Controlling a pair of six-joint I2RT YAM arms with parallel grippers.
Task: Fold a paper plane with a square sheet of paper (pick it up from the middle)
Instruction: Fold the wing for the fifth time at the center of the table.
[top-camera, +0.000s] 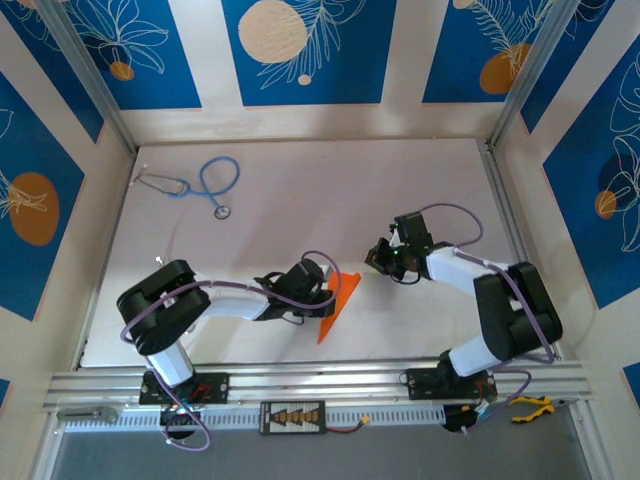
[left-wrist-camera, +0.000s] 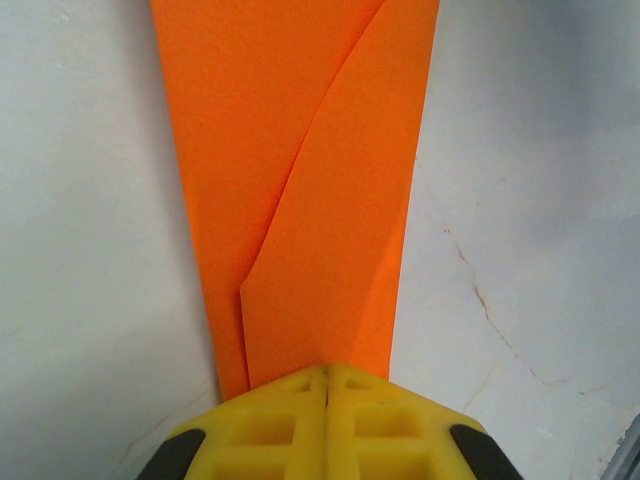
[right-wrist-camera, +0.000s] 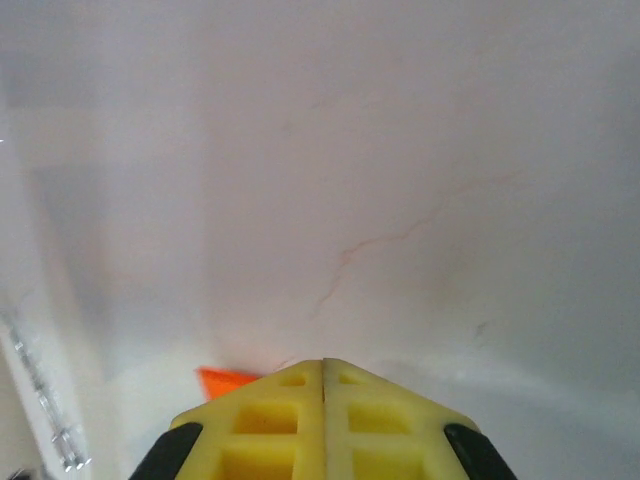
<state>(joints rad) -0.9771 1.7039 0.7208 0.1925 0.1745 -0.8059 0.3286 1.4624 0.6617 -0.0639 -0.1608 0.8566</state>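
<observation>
While left tool (left-wrist-camera: 327, 373) and right tool (right-wrist-camera: 323, 363) sit closed, creased matte orange paper plane (left-wrist-camera: 300, 200), narrow, pointed.

You have open tabletop (top-camera: 330, 190) across the upper middle; the stethoscope (top-camera: 188, 187) blocks upper left, the paper plane (top-camera: 340, 298) lower centre.

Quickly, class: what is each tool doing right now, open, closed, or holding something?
Left tool: closed on the folded orange paper.
Right tool: closed, nothing visibly held.
</observation>
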